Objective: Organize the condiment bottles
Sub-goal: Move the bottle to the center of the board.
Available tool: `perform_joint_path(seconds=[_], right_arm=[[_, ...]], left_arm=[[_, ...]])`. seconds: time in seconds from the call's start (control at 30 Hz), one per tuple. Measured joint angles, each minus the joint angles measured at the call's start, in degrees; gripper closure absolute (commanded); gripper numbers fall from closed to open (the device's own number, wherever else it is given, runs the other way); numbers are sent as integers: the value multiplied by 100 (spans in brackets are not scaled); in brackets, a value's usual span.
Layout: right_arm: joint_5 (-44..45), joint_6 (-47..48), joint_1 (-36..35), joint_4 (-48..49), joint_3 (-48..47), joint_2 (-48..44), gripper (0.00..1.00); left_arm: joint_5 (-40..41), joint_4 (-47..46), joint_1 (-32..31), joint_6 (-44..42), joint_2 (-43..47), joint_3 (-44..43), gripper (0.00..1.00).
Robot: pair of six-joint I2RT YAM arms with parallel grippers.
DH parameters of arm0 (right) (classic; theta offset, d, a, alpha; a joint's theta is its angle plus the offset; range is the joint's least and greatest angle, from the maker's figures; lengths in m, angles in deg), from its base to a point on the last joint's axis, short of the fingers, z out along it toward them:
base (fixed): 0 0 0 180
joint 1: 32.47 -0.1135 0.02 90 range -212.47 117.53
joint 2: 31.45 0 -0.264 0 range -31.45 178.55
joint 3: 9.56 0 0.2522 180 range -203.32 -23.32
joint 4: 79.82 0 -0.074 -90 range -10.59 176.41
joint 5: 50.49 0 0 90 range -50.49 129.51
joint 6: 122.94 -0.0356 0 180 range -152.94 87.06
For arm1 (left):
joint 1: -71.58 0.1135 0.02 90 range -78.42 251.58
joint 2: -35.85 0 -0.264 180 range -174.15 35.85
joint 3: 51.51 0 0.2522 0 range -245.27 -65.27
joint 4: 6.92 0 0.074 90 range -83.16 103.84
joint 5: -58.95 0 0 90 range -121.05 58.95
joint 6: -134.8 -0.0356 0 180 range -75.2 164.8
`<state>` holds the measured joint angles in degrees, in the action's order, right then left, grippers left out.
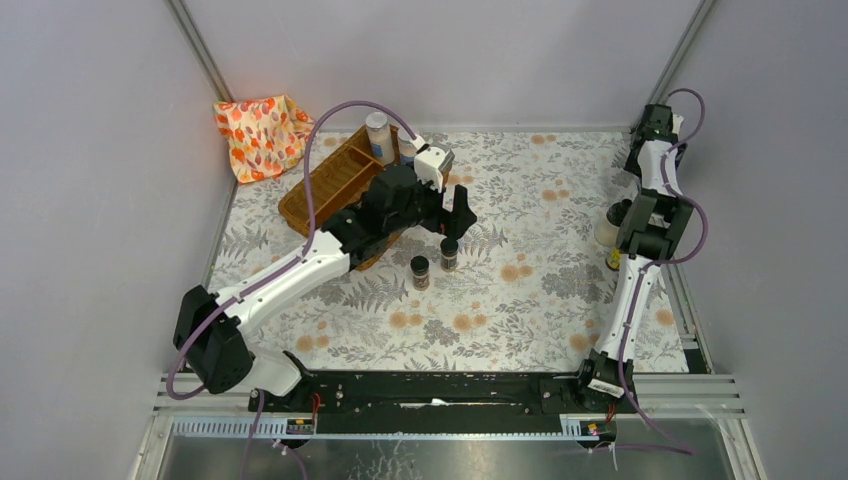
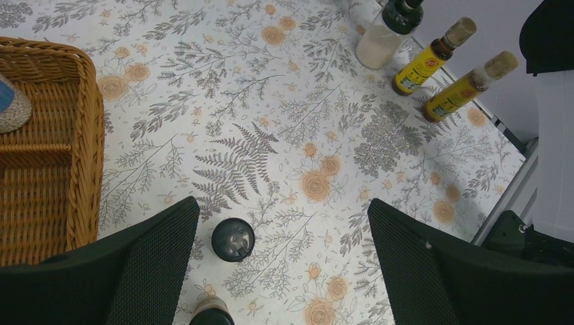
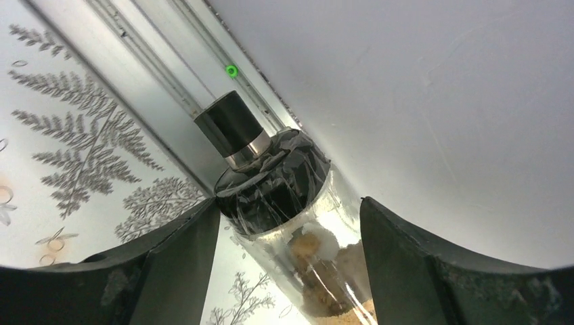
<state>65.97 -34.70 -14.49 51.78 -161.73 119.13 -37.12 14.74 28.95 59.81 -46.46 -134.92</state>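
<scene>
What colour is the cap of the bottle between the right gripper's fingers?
Black cap with silver band; right wrist view.

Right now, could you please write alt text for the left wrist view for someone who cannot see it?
The left gripper, wide open, hangs above a black-capped spice jar on a floral tablecloth. A wicker tray sits at left; two yellow bottles and a clear bottle stand top right.

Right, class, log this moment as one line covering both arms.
left fingers open over short dark black-capped spice jar | right fingers straddling clear black-capped bottle, gap one side | stage: grasping
</scene>
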Motion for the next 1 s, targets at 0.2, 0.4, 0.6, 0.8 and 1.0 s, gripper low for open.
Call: perform_joint_path(seconds=[0.2, 0.4, 0.6, 0.8, 1.0], right_arm=[[96, 59, -258, -94, 116, -249, 100], [-140, -203, -911, -251, 208, -476, 100], [-509, -356, -1506, -579, 654, -476, 100], [-621, -391, -1569, -691, 691, -476, 100], [-960, -372, -1637, -699, 678, -566, 100]], left_arm=[[0, 92, 0, 74, 131, -79, 1], [2, 269, 0, 118, 282, -98, 1], [4, 350, 0, 205, 396, -98, 1], [9, 468, 0, 293, 625, -98, 1], [4, 472, 0, 398, 708, -94, 1]])
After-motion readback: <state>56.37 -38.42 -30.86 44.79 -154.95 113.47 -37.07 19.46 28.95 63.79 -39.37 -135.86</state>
